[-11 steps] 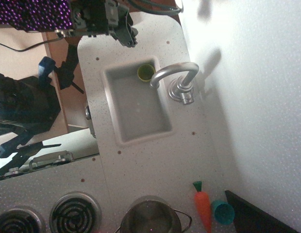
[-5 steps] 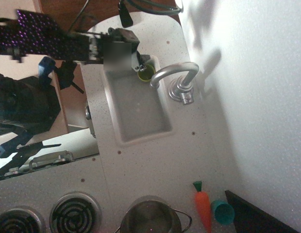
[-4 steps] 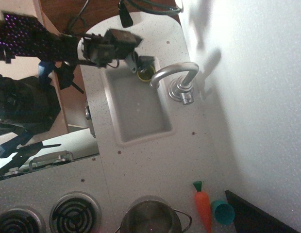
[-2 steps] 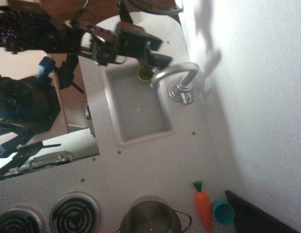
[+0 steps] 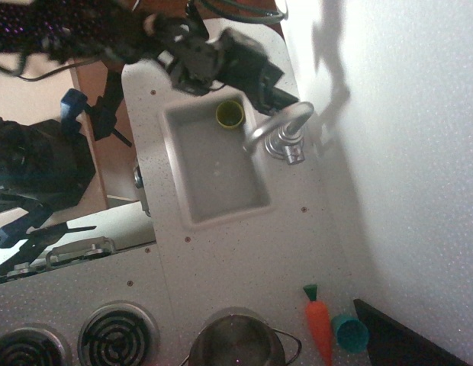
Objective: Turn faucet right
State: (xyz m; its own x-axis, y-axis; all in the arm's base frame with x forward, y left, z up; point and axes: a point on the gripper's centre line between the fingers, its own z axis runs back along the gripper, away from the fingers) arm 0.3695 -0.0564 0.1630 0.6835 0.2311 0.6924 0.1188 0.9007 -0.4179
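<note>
The faucet [image 5: 288,120] is a shiny silver gooseneck tap on a round chrome base [image 5: 287,146] at the right edge of the white sink [image 5: 221,183]. Its spout arches left, and the tip hangs over the sink's upper right part. My gripper [image 5: 281,93] is dark and blurred, coming in from the upper left. Its fingertips [image 5: 285,97] sit against the top of the faucet's arch. I cannot make out whether the jaws are open or shut.
A green cup [image 5: 230,113] lies in the sink's far corner. A steel pot [image 5: 236,340], an orange toy carrot [image 5: 319,323] and a teal cup [image 5: 349,333] sit at the bottom. Stove burners [image 5: 117,335] are at the lower left. A white wall runs along the right.
My gripper has moved right, from over the sink's top edge to the faucet's arch. The spout tip has swung a little downward in the image, away from the green cup.
</note>
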